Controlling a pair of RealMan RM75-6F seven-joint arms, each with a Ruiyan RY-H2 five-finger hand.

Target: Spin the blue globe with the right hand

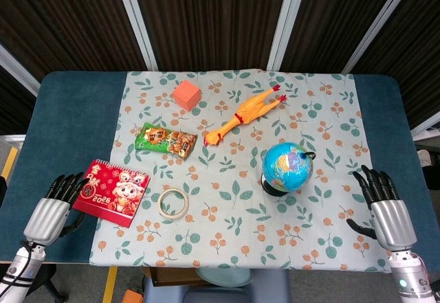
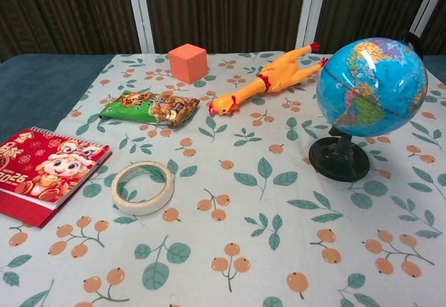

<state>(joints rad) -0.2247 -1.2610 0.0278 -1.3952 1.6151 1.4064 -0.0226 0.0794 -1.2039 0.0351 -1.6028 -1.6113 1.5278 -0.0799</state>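
Observation:
The blue globe [image 1: 288, 167] [image 2: 371, 86] stands upright on its black round base [image 2: 339, 159], right of the table's middle. My right hand [image 1: 382, 205] lies at the table's right front, well to the right of the globe and apart from it, fingers stretched out and holding nothing. At the left front my left hand [image 1: 55, 207] rests with fingers apart beside the red calendar [image 1: 112, 191] [image 2: 43, 172], empty. Neither hand shows in the chest view.
A floral cloth [image 1: 240, 248] covers the blue table [image 1: 75, 110]. On it lie a tape roll [image 1: 172, 202] [image 2: 143, 187], a snack packet [image 1: 165, 140] [image 2: 148, 107], an orange cube [image 1: 186, 95] [image 2: 187, 62] and a rubber chicken [image 1: 244, 115] [image 2: 268, 79].

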